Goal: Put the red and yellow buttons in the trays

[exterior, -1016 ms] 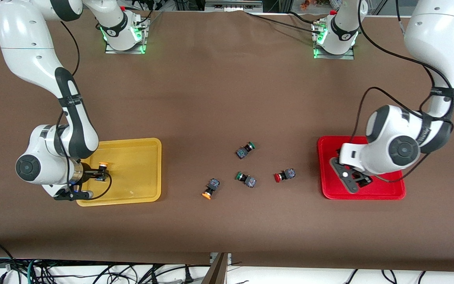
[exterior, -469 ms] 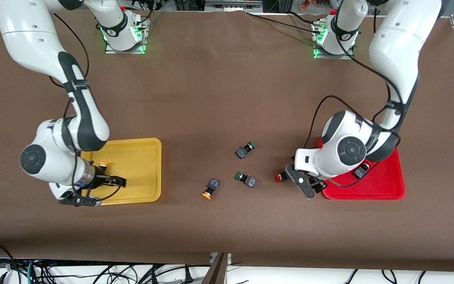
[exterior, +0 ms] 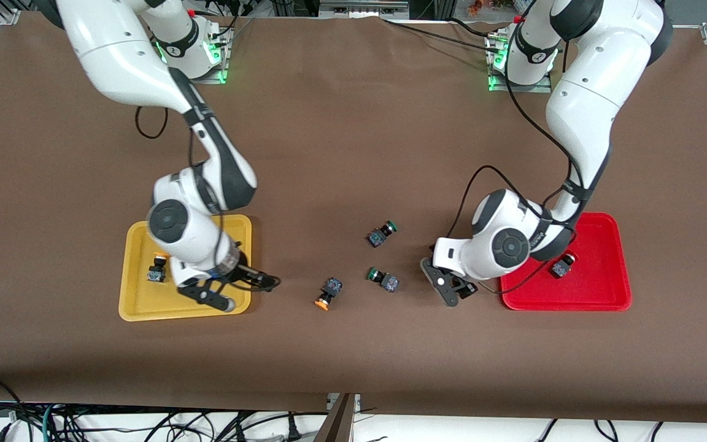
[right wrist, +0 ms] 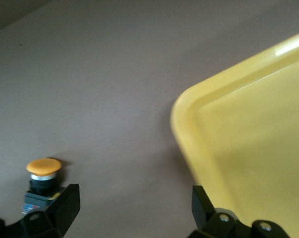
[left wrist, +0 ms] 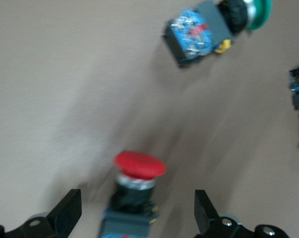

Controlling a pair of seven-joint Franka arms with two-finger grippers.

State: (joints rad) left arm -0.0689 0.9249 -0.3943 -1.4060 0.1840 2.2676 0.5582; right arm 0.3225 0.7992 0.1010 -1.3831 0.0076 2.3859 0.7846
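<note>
A red button [left wrist: 138, 168] lies on the table between the open fingers of my left gripper [left wrist: 134, 218]. In the front view that gripper [exterior: 452, 287] hides it, beside the red tray [exterior: 599, 298]. Another red button [exterior: 563, 265] lies in that tray. My right gripper [exterior: 264, 281] is open and empty, just off the yellow tray [exterior: 139, 307] on the side toward the table's middle. One yellow button [exterior: 157, 268] lies in that tray. A second yellow button [exterior: 328, 293] lies on the table; the right wrist view shows it [right wrist: 42, 176] beside my right gripper [right wrist: 133, 208] and the tray's corner [right wrist: 248, 148].
Two green-capped buttons [exterior: 382, 233] [exterior: 383, 278] lie on the table between the loose yellow button and my left gripper. Both show in the left wrist view [left wrist: 209, 29]. The brown table stretches bare toward the arm bases.
My right gripper left the yellow tray, leaving a yellow button in it, and moved toward the table's middle. My left gripper left the red tray and came down around the loose red button.
</note>
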